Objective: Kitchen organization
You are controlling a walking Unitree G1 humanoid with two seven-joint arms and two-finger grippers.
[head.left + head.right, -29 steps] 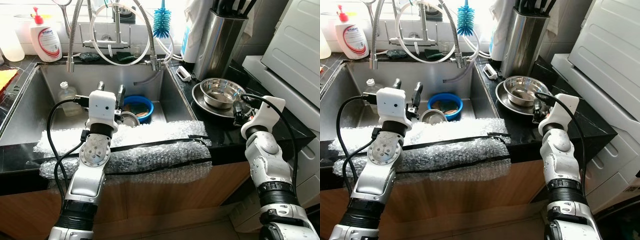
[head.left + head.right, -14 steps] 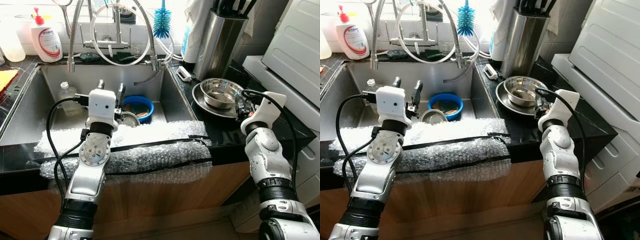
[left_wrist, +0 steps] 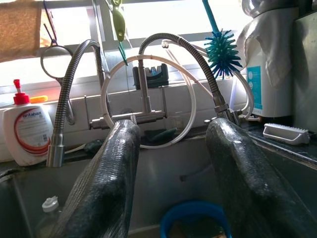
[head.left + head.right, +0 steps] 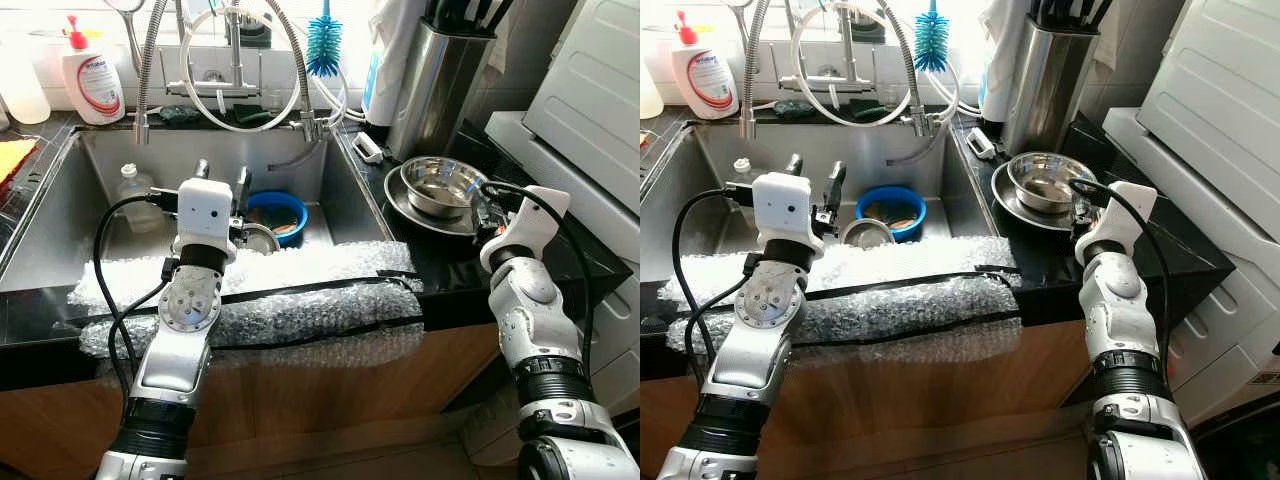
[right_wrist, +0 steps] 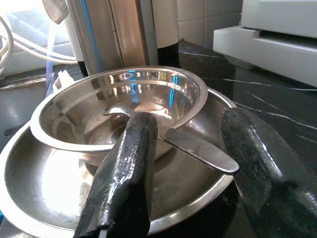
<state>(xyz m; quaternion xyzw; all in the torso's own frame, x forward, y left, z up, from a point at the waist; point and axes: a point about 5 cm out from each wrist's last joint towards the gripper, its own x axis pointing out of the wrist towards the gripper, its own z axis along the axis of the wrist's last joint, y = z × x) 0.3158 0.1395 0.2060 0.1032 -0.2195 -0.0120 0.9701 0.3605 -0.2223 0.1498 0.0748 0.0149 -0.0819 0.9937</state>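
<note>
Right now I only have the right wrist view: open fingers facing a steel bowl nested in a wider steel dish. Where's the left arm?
Observer: The left gripper hangs over the sink with its fingers open and nothing held.
Operator: What's in front of it?
Observer: A blue bowl sits on the sink floor just ahead of the fingers, with a small steel dish beside it.
Operator: Anything on the counter edge between the arms?
Observer: Bubble wrap covers the sink's front rim, with black tape running across it. It lies to the left of your right gripper.
</note>
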